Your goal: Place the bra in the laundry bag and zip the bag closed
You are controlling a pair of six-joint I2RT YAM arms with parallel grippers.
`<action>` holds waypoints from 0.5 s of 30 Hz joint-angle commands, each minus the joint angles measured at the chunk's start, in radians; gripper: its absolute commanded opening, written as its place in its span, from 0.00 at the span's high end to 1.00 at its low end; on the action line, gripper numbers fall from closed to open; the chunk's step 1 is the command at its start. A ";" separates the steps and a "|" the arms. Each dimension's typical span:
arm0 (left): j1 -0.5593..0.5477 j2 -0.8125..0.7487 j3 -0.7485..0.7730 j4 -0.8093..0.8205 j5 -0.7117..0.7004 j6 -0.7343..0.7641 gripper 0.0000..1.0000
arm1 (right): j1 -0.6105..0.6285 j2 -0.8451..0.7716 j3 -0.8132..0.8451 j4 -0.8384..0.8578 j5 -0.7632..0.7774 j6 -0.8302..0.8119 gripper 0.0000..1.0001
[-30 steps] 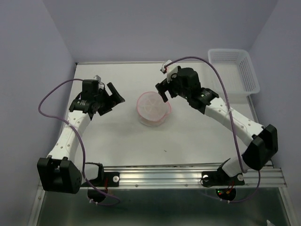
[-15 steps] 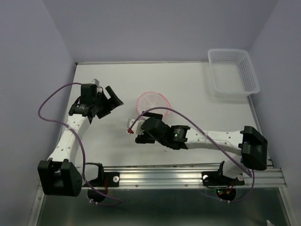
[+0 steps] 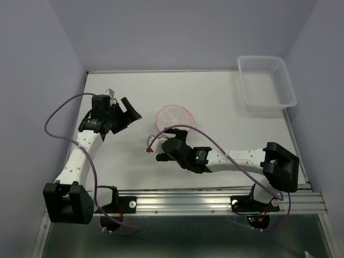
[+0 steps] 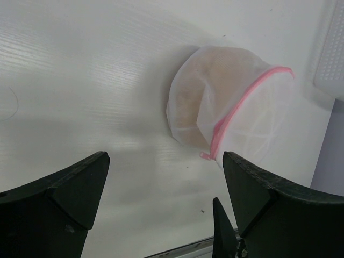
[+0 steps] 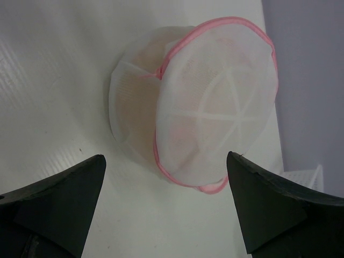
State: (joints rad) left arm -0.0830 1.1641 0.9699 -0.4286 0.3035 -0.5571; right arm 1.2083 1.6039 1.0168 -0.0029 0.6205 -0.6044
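Wide-jawed left hand (image 3: pixel 128 114) and right hand (image 3: pixel 164 148) near laundry bag (image 3: pixel 174 116)

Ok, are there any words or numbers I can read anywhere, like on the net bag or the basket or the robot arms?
None can be read.
The laundry bag shows only plain mesh, the white basket is bare lattice, and the table carries no label.
Any print on the left arm or the right arm is too small to read.

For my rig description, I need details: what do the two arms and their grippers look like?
The left arm and right arm have white links, black joints and black bases. A purple cable loops along each. The left gripper and right gripper have dark, wedge-shaped fingers.
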 commanded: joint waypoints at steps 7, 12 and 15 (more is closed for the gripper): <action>0.011 0.000 0.026 0.014 0.020 0.051 0.01 | -0.069 0.059 0.022 0.106 -0.059 -0.032 0.01; 0.012 0.006 0.029 0.011 0.025 0.062 0.01 | -0.102 0.070 0.039 0.106 -0.080 -0.035 0.26; 0.017 0.006 0.021 0.024 0.031 0.060 0.01 | -0.127 0.070 0.046 0.106 -0.099 -0.035 0.55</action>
State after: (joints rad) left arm -0.0761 1.1706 0.9703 -0.4301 0.3153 -0.5232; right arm 1.0985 1.6764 1.0176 0.0380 0.5533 -0.6369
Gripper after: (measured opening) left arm 0.989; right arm 0.522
